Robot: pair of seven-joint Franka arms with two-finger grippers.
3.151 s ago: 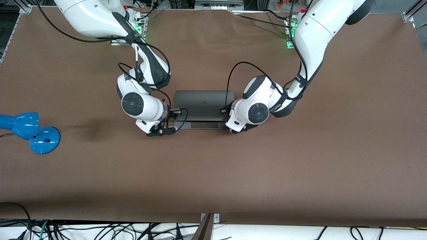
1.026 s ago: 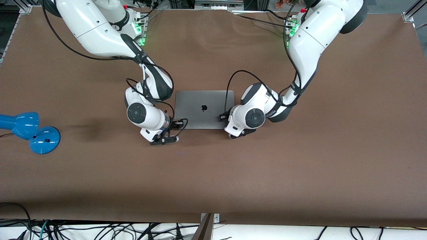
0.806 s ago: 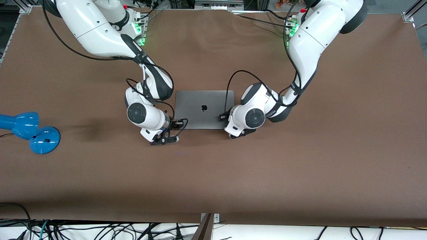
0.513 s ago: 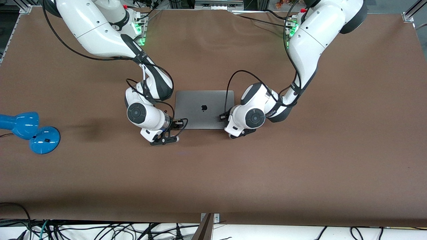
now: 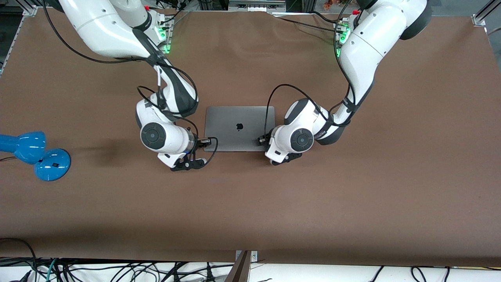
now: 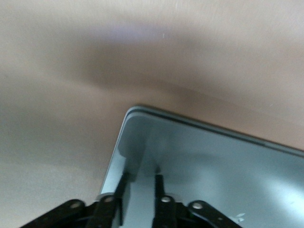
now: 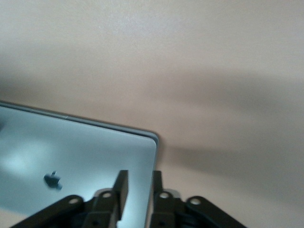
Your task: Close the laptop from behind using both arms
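Note:
The space-grey laptop (image 5: 239,127) lies shut and flat on the brown table, its black apple logo facing up. It also shows in the left wrist view (image 6: 213,161) and the right wrist view (image 7: 71,152). My left gripper (image 5: 261,139) (image 6: 141,176) hovers just over the lid's corner at the left arm's end, nearer the front camera. My right gripper (image 5: 204,141) (image 7: 138,173) hovers over the lid's edge at the right arm's end, one finger over the lid and one over the table. Both grippers have their fingers close together and hold nothing.
A blue lamp (image 5: 35,154) lies on the table at the right arm's end, well away from the laptop. The brown table (image 5: 250,203) stretches wide toward the front camera. Cables hang along the table's edge nearest that camera.
3.2 s ago the lid was still partly up; it came down flat by one second ago. In the last half second both wrists have drawn slightly outward from the laptop, the right more.

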